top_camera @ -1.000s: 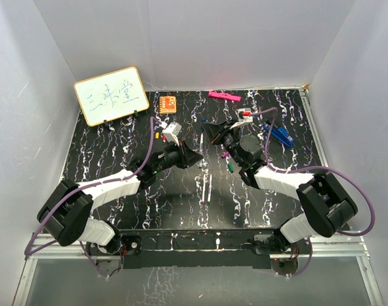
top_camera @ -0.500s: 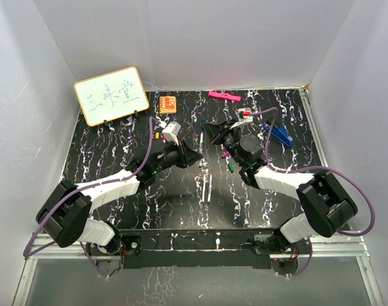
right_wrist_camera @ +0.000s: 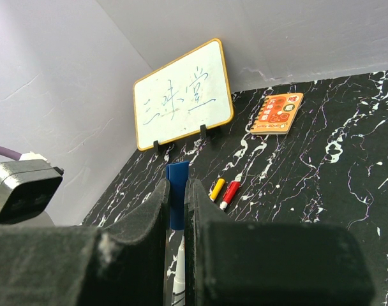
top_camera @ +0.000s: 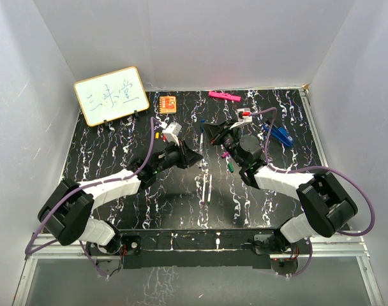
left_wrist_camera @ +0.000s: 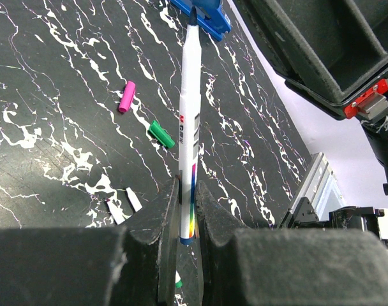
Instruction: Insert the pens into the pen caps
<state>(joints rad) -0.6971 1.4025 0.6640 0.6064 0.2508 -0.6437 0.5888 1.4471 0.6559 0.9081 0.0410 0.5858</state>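
Centrally above the table, a white pen is pinched by the left gripper, its dark tip aimed at the blue cap clamped between the right gripper's fingers. Whether tip and cap touch cannot be told. A pink cap and a green cap are seen lying on the table below.

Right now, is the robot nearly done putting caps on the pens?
Not nearly. I see two capped pens, a red and a yellow one. The left pincer holds a pen with its tip at the blue cap in the right pincer. The pink cap and green cap lie loose.
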